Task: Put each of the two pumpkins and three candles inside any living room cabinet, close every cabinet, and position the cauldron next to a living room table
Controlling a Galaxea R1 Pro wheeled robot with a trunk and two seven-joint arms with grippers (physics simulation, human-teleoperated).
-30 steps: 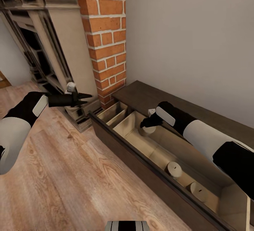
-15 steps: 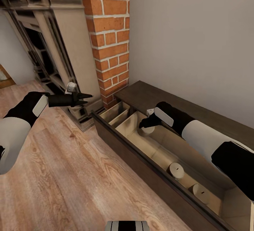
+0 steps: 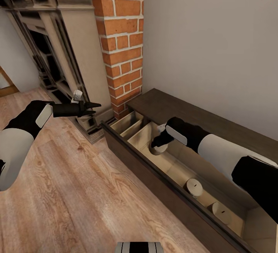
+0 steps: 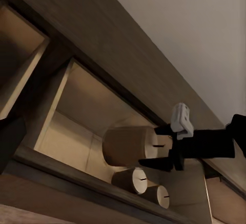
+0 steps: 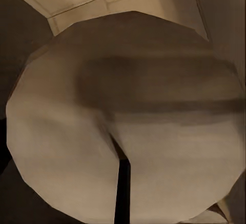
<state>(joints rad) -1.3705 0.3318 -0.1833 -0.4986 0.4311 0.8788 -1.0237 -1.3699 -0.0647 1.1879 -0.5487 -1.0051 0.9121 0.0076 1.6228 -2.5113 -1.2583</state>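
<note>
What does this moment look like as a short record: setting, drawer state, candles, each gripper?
setting: living room corner, brick column, fireplace, wood floor
cabinet: long drawer pulled open, pale interior
candles in drawer: two resting on the drawer floor
third candle: held upright by the right gripper, low inside the open drawer
left gripper: over the floor near the fireplace, holding nothing, fingers apart
pumpkins, cauldron: not assessed here
</note>
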